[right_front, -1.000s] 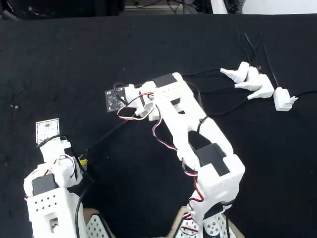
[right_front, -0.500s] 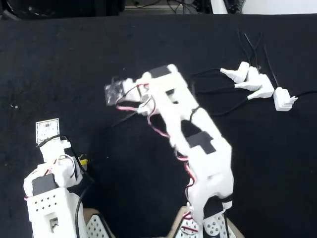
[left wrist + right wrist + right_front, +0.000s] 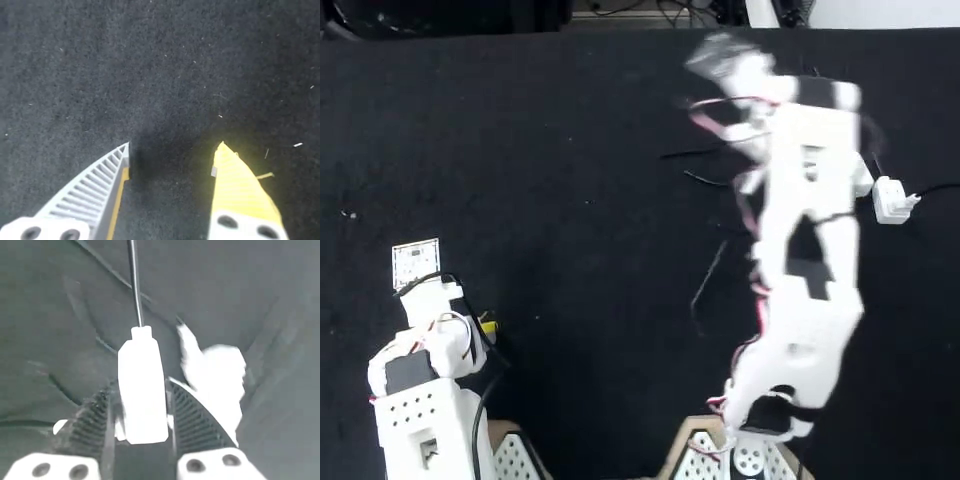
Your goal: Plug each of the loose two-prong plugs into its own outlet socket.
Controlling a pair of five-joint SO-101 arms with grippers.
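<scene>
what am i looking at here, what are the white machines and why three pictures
These are two white plastic robot arms at a table covered in black cloth. The wide picture looks down from a fixed camera above. The other two come from small cameras on each arm's wrist, looking along its gripper. The left arm sits folded at the near left corner. Its left gripper, one grey finger and one yellow, is open over bare cloth. The right arm is stretched toward the far right side. Its right gripper is closed on a white plug with a thin black cord. Another white plug-like piece lies just beyond it, too blurred to name. A white block adapter also lies on the cloth.
</scene>
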